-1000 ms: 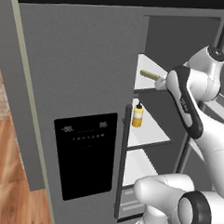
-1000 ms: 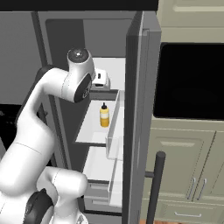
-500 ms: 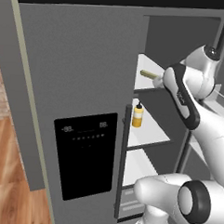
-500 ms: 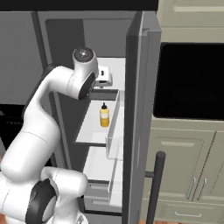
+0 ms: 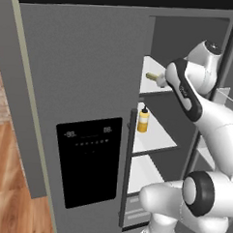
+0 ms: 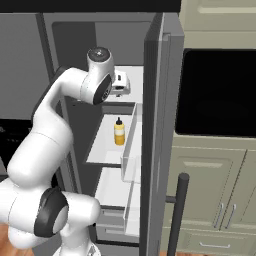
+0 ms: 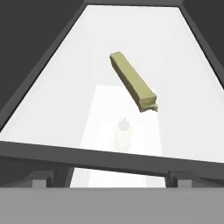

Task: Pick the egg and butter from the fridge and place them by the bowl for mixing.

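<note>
Since 1 second ago the arm has pushed deeper into the fridge [image 5: 91,88]; end effector [image 6: 120,83] open, butter [image 7: 133,82] mid-frame, awaiting descent and grasp.

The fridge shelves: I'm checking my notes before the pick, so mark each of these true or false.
1. The butter lies on the white upper shelf. True.
2. The yellow bottle stands on the same shelf as the butter. False: it stands one shelf lower.
3. The gripper is shut on the butter. False: it is open and holds nothing.
4. The fridge has a black dispenser panel on its door. True.
5. The bottle lies on its side. False: it is upright.
</note>
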Available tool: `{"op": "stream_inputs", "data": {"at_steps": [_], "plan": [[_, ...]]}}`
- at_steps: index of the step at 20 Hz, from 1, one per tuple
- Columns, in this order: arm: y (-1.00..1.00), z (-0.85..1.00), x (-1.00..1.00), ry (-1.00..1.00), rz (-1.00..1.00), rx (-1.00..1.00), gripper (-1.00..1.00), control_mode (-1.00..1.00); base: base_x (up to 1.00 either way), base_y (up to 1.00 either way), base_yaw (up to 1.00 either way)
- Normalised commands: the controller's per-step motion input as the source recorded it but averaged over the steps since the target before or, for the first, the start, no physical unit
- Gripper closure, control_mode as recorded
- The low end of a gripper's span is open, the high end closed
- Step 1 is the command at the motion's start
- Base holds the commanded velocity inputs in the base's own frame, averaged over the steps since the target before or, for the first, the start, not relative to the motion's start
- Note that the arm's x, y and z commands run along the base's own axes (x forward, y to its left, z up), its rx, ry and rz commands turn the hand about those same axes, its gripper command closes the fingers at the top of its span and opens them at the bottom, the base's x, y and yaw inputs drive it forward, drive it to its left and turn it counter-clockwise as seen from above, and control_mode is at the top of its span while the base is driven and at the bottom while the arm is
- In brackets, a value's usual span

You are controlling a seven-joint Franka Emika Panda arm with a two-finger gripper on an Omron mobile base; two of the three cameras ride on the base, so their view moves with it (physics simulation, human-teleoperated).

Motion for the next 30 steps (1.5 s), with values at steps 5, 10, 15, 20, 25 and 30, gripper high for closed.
{"op": "stream_inputs", "data": {"at_steps": [5,10,15,20,25,30], "plan": [[-0.04,-0.01,0.19,0.07,0.0,0.0,-1.0,-1.0,0.0,0.0,0.0],[-0.02,-0.15,0.08,0.05,0.01,0.0,-1.0,-1.0,0.0,0.0,0.0],[-0.01,-0.11,0.11,0.0,0.02,0.0,-1.0,-1.0,0.0,0.0,0.0],[-0.02,-0.03,0.2,0.0,0.04,0.0,-1.0,-1.0,0.0,0.0,0.0],[0.0,0.0,0.22,0.0,0.05,0.0,-1.0,-1.0,0.0,0.0,0.0],[0.0,0.0,0.28,0.0,0.04,0.0,-1.0,-1.0,0.0,0.0,0.0]]}}
